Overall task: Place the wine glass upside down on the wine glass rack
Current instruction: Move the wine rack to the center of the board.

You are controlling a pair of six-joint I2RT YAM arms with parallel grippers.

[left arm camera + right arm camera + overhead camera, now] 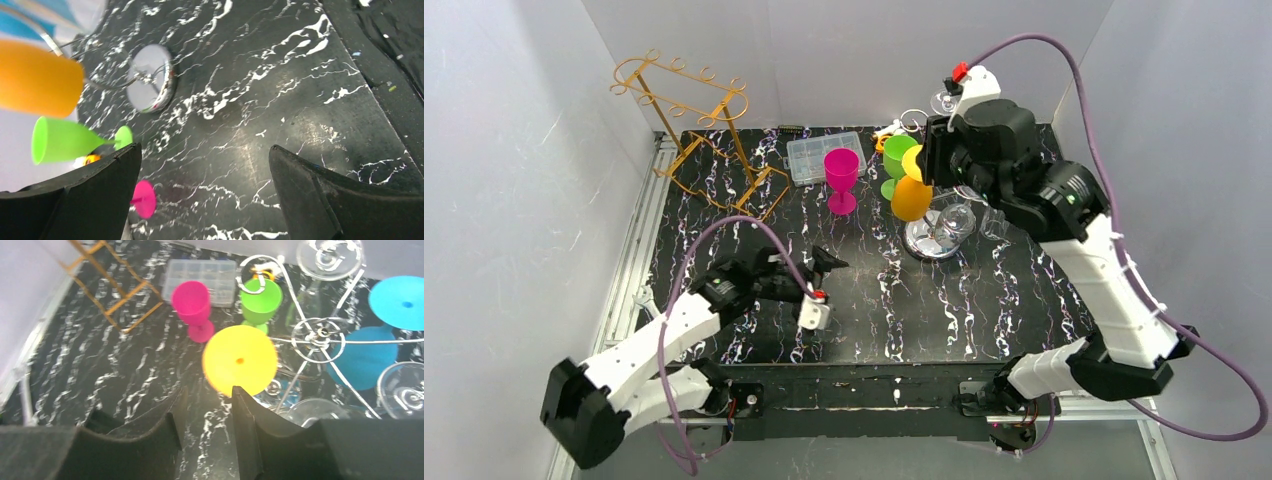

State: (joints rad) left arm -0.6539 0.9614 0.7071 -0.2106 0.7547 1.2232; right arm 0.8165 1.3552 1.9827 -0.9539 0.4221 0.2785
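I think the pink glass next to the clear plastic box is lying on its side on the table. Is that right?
Not quite. The pink glass is not lying on its side. It stands upright on its foot, with its open bowl facing up, next to the clear plastic box on the table. The top external view shows this, and the right wrist view confirms it.

The black table top with white veins (984, 300) looks smooth and a bit shiny, the round silver metal foot of the wire rack (150, 77) gleams like a mirror, the pink plastic cup (841, 170) is smooth, and the gold wire stand (694, 130) looks like metal.
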